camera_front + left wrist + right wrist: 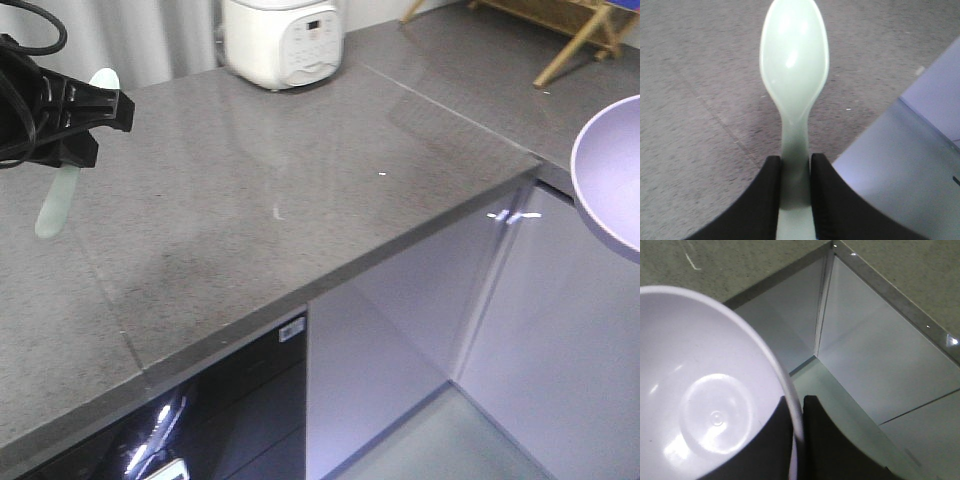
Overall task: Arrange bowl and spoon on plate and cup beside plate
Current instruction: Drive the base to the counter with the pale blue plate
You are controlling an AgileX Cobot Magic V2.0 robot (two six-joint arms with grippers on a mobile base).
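Bowl fills my front view's right edge, hanging beyond the worktop; spoon is aloft at left. On the left wrist I see the left pincer pinching the spoon's handle. On the right wrist, right pincer grips the bowl's rim.

Held clear of the grey stone countertop: a pale mint-green plastic spoon and a small round lavender plastic bowl.
Spoon: gripped mid-handle, oval head free, above the countertop's left edge. Bowl: clamped at the rim, empty, glossy inside, beyond its front right edge.
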